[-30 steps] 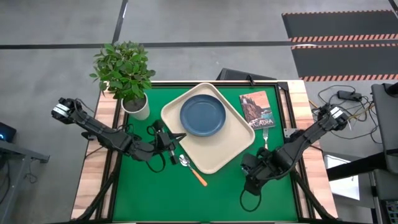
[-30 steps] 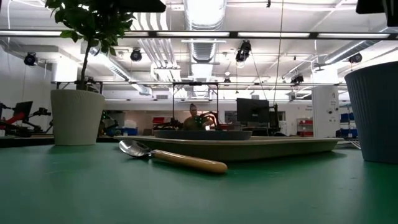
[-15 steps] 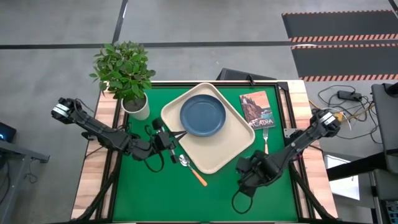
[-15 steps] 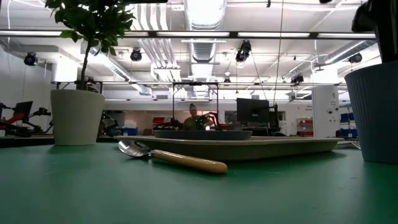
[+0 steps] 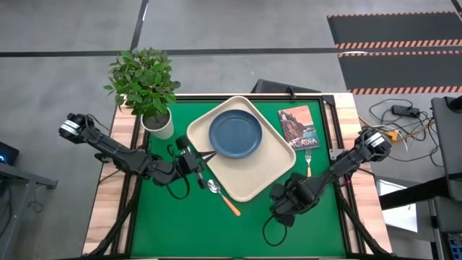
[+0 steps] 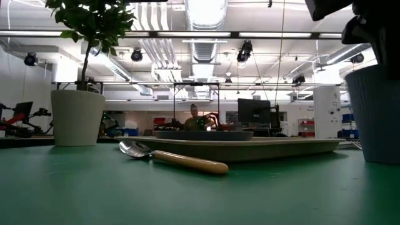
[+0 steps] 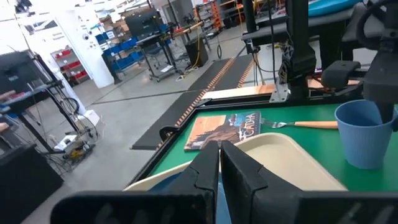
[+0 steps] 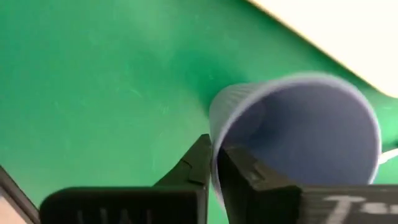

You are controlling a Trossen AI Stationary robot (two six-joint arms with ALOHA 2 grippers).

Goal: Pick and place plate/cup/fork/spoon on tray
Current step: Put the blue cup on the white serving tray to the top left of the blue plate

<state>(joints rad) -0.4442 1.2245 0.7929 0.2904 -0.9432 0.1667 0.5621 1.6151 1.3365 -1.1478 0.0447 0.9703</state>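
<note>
Cup step: right gripper (image 8: 214,163), fingers pinched on the cup (image 8: 298,134) rim, must lift it onto the tray (image 5: 268,167); left gripper (image 5: 203,160), fingers closed w/ nothing held, waits by tray edge.

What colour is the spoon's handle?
Orange, clearest in the high view: spoon.

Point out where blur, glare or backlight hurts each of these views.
Low view: bright ceiling lights backlight the plant pot, and the cup at the edge is dark; spoon reads sharp. Right wrist view: the cup is motion-smeared against the right gripper. Left wrist view: the left gripper is soft up close; the book is clearer. High view: even, no glare.
</note>
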